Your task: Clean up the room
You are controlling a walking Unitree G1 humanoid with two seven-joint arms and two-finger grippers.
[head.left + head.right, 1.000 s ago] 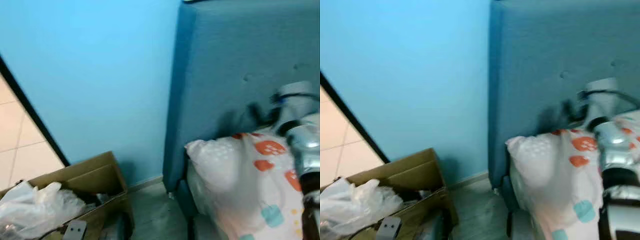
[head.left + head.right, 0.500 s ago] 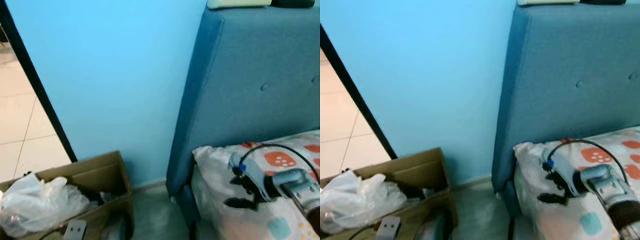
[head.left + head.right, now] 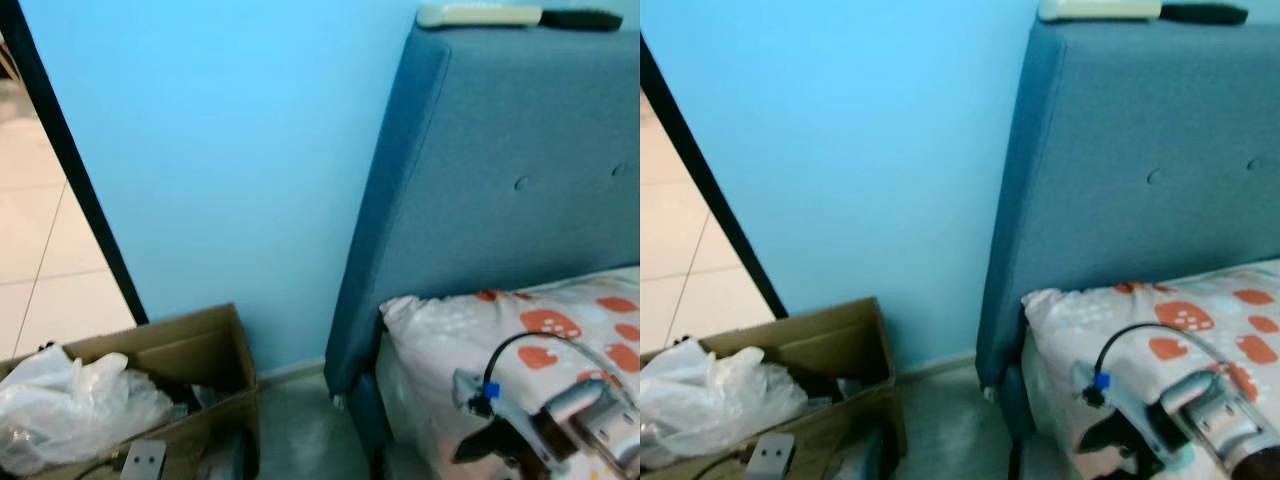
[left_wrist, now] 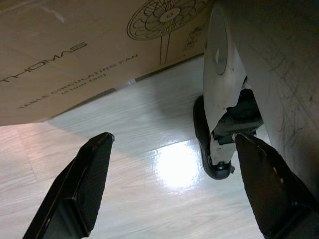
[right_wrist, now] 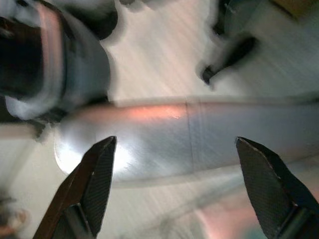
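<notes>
The left gripper [image 4: 172, 186] has its two black fingers [image 4: 75, 191] spread wide apart with nothing between them; past their tips lies pale wood-look floor [image 4: 129, 174], and beyond that a printed cardboard carton [image 4: 75, 55] stands on the floor. Just beside the far finger stands a grey plastic robot foot [image 4: 222, 99].

The right gripper [image 5: 174, 186] likewise has its fingers [image 5: 94, 184] parted and empty; this picture is blurred, and across the gap between them runs a shiny silver tube [image 5: 199, 134], which I cannot tell apart from the robot's own limb. In the head views the right arm [image 3: 570, 425] reaches low over a white pillow with orange and teal patches [image 3: 520, 330], its black fingers near the pillow's front edge; whether they touch it cannot be told.

The pillow lies on the bed against a blue upholstered headboard [image 3: 500, 170]. On the headboard's top edge rests a brush with a white head [image 3: 478, 15] and a black handle. Well apart from the right fingers, by the light blue wall [image 3: 220, 150], an open cardboard box [image 3: 190, 350] holds crumpled white plastic bags [image 3: 80, 405].
</notes>
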